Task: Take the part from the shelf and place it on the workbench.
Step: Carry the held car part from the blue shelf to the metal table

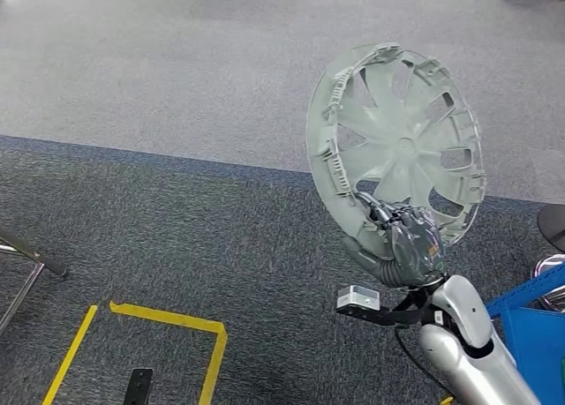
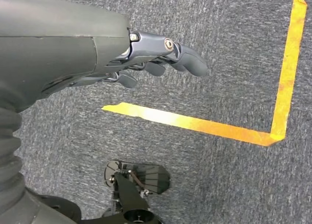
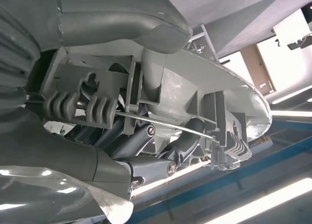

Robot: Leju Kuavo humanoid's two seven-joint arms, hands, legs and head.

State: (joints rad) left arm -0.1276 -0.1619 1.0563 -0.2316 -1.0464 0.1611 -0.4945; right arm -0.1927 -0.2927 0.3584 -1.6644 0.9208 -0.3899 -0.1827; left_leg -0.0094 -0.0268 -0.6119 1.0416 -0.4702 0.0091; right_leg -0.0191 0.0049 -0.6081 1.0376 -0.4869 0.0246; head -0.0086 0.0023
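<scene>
Right hand (image 1: pixel 411 243) gripped one part (image 1: pixel 395 140), grey spoked wheel cover, by lower rim; fingers (image 3: pixel 147 146) curled through rim ribs. Part stood upright, raised above grey carpet (image 1: pixel 167 70), touching nothing else. Left hand (image 2: pixel 158 58) held nothing, fingers loosely apart, above dark carpet (image 2: pixel 221 185). Several yellow tape lines (image 1: pixel 199 330) on floor. One blue frame (image 1: pixel 533 326) beside right arm.
</scene>
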